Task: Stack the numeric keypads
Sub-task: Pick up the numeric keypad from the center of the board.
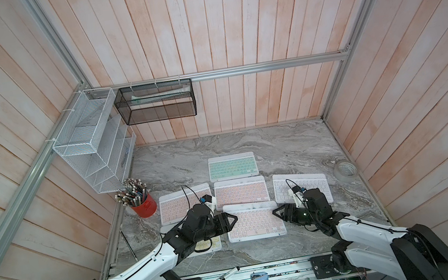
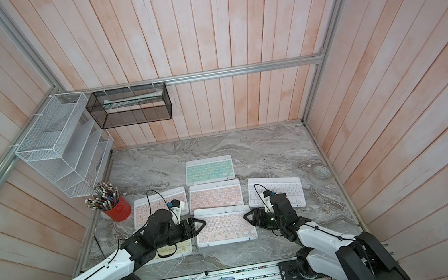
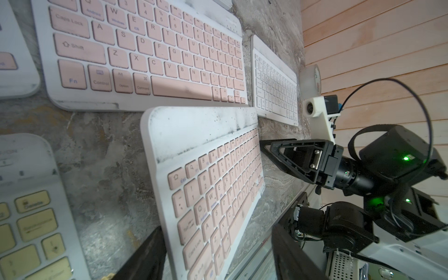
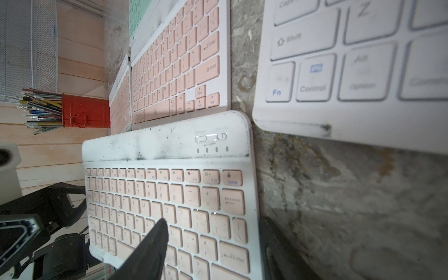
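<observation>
On the grey stone table lie the green keypad at the back, then a row: left pink keypad, middle pink keypad, white keypad. Nearest are the yellow keypad and front pink keypad. A red cup of pencils and a tape roll sit at the sides.

walls: pale pink-washed wooden plank walls are enclosing three sides | frame: silver aluminium rails are running along them | bench: grey marbled bench is lying below | storage: white wire-mesh rack and black mesh basket are hanging at the far left corner
</observation>
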